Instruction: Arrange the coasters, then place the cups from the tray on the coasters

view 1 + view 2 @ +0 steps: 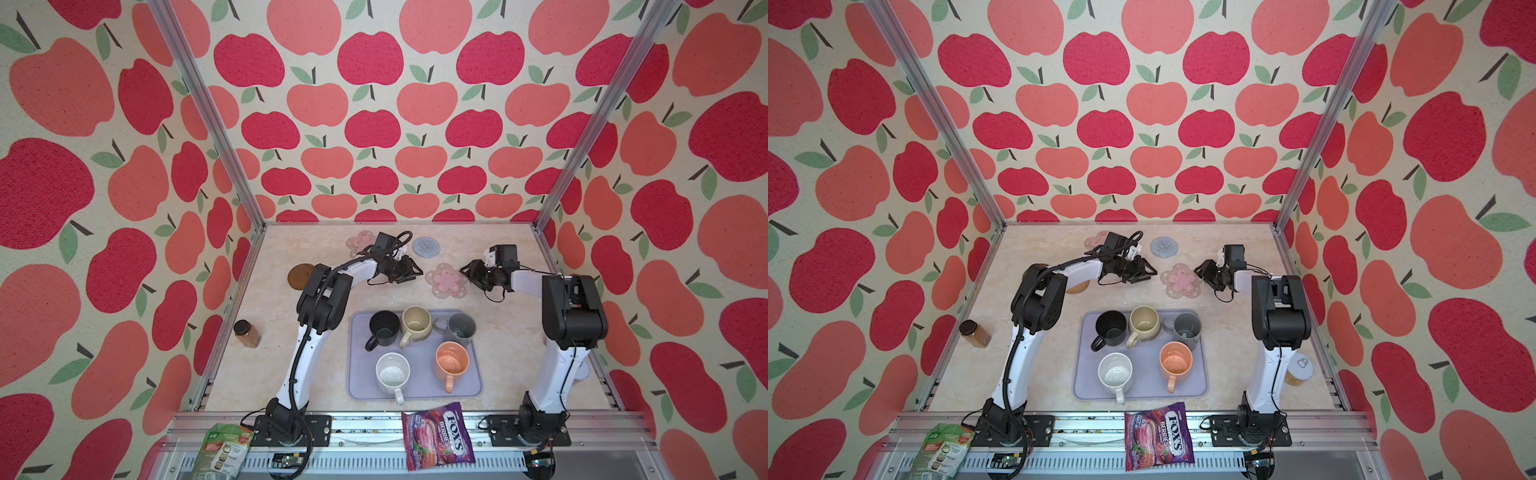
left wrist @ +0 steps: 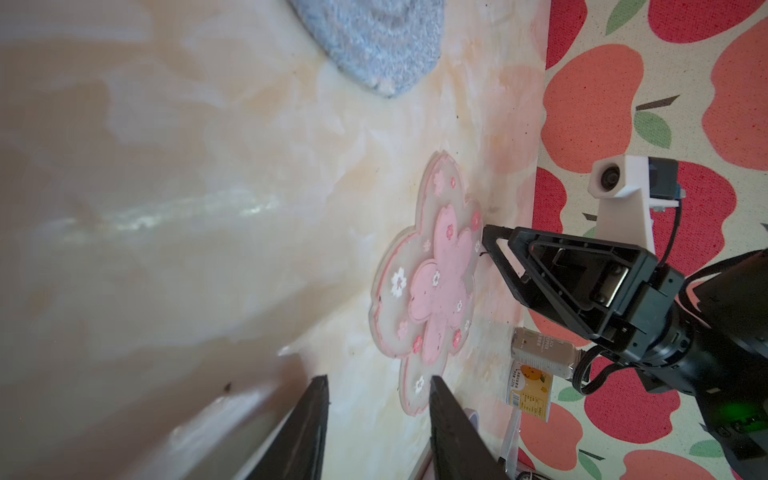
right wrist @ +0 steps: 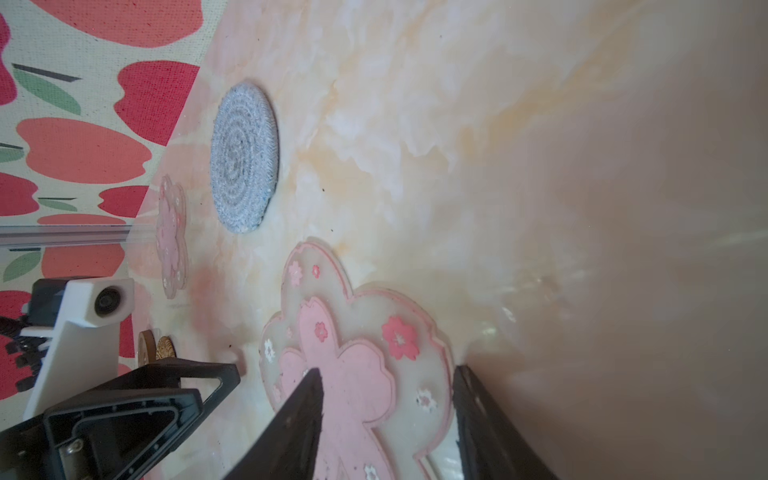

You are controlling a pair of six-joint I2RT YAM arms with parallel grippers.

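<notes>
Five cups stand on the lavender tray (image 1: 358,388): black (image 1: 383,328), beige (image 1: 417,323), grey (image 1: 460,328), speckled white (image 1: 392,372) and orange (image 1: 452,360). Behind the tray lies a pink flower coaster (image 1: 446,280) (image 3: 357,374). My right gripper (image 1: 465,270) (image 3: 388,370) hangs open over its right edge. My left gripper (image 1: 417,272) (image 2: 378,380) is open and empty just left of it. Farther back are the grey-blue knit coaster (image 1: 428,246) and a second pink flower coaster (image 1: 358,241), half hidden by my left wrist. The brown disc coaster (image 1: 300,275) and rattan coaster (image 1: 1077,286) lie at the left arm's elbow.
A brown-lidded spice jar (image 1: 247,332) stands at the left edge of the table. A lidded jar (image 1: 1300,370) sits behind the right arm's base. A purple candy bag (image 1: 438,436) and a green packet (image 1: 224,451) lie on the front rail. Apple-patterned walls close in three sides.
</notes>
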